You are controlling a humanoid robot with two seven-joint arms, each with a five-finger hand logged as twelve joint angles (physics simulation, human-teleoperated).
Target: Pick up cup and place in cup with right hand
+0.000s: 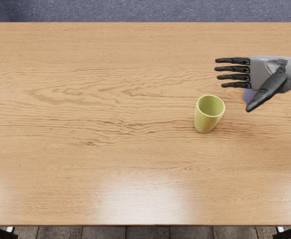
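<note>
Wooden table (110,174), seen at a slant from above; all the task's visible things lie on its right-hand side, between two and three o'clock of its centre. Right hand (267,72), grey with black fingers, entering from the three o'clock edge: four fingers, slightly spaced, extend towards nine o'clock, and the thumb stands well apart, angled towards seven to eight o'clock. The hand is open and grasps nothing; whether it touches the violet object beneath it cannot be told. Yellow-green cup (204,122), upright, mouth upward and apart from the hand, at about eight o'clock of the palm. Violet object (248,95), largely hidden by the palm and thumb, at two o'clock of the yellow-green cup; probably the second cup and the one to be lifted. The step in hand is judged to be the approach, before any grasp. The next move calls for lowering the hand so that thumb and fingers come round the violet object's sides, then closing them before lifting towards the yellow-green cup's mouth.
</note>
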